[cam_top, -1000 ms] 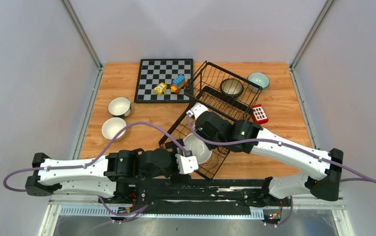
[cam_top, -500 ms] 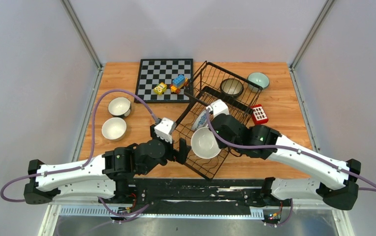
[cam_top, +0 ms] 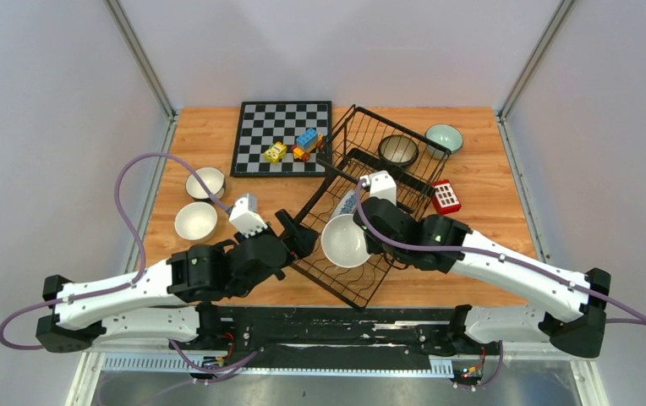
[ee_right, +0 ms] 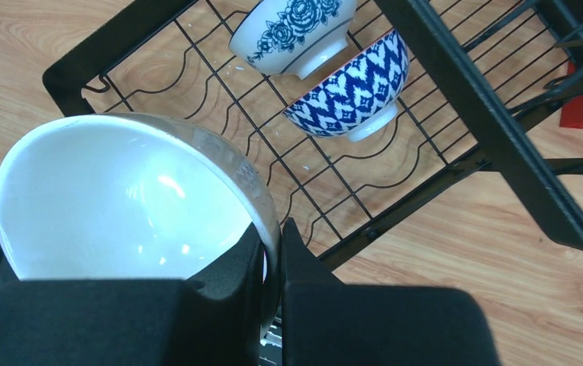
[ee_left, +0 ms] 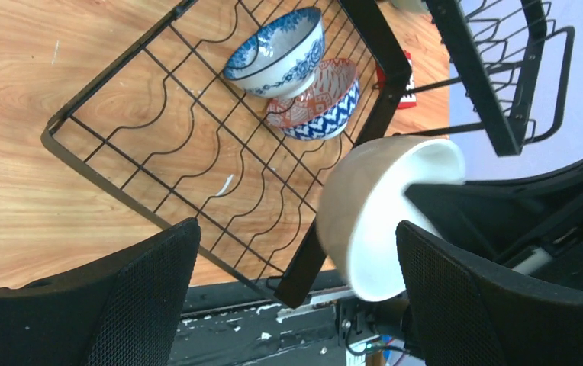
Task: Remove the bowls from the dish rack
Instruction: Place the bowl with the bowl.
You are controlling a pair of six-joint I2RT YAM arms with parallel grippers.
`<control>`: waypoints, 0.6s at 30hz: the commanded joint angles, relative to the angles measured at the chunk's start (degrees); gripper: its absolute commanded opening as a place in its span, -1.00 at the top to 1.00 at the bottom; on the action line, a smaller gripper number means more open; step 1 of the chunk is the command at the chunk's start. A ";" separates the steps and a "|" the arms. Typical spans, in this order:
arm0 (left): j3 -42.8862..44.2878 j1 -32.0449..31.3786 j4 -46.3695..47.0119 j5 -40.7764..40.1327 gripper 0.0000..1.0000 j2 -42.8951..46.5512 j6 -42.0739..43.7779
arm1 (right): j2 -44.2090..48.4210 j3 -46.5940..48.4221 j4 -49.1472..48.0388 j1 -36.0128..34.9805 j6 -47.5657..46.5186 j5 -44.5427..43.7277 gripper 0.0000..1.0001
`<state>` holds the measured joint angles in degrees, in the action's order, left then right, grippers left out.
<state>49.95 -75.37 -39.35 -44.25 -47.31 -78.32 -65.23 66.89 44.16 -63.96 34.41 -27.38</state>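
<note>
**A:** Where is the bowl the robot has hold of?

**B:** The right gripper (cam_top: pixel 364 242) is clamped on the rim of the beige bowl (cam_top: pixel 342 240), one finger against the white lining and one outside. The bowl is tipped on its side over the near part of the dish rack (cam_top: pixel 320 275). Whether it touches the wires cannot be told.

**A:** And the other arm?

**B:** The left gripper (cam_top: pixel 298 232) is at the rack's near left edge, just beside that bowl. Its fingers (ee_left: pixel 143 290) are spread wide with nothing gripped.

**A:** What lies in the rack?

**B:** Two bowls lean together on the grid floor, touching. One is the floral bowl (ee_right: pixel 292 27), blue on white. The other is the diamond-patterned bowl (ee_right: pixel 349 88), which the left wrist view shows is orange inside. A dark bowl (cam_top: pixel 398 150) sits at the far end.

**A:** And outside it?

**B:** A mint bowl (cam_top: pixel 444 137) stands on the table (cam_top: pixel 489 228) just past the rack's far right corner. On the left side a cream bowl (cam_top: pixel 205 182) and a white-lined bowl (cam_top: pixel 195 220) stand near each other.

**A:** Any writing to read?

**B:** The red block (cam_top: pixel 446 196) beside the rack's right side has rows of white squares, too small to read. The toy blocks (cam_top: pixel 292 145) on the chessboard (cam_top: pixel 265 127) are also too small.
</note>
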 commanded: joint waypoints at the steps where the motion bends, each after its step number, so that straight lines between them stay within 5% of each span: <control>1: 9.26 0.32 -11.92 -5.62 -1.00 -6.80 -4.10 | -2.34 2.26 -2.52 0.31 7.00 -1.66 1.00; 5: 8.84 0.32 -10.12 -5.45 -0.95 -8.40 -2.63 | -4.90 4.42 -0.05 0.27 11.16 -2.51 1.00; 11: 6.80 0.32 -9.08 -4.98 -0.51 -8.55 -5.15 | -7.27 6.85 1.80 0.28 14.18 -2.44 1.00; 18: 7.41 0.32 -7.30 -2.80 -0.38 -10.74 -3.86 | -9.78 8.27 2.83 0.29 17.72 -0.24 1.00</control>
<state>57.28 -75.33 -47.40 -46.46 -56.86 -81.76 -73.97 72.36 46.54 -63.96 47.77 -28.01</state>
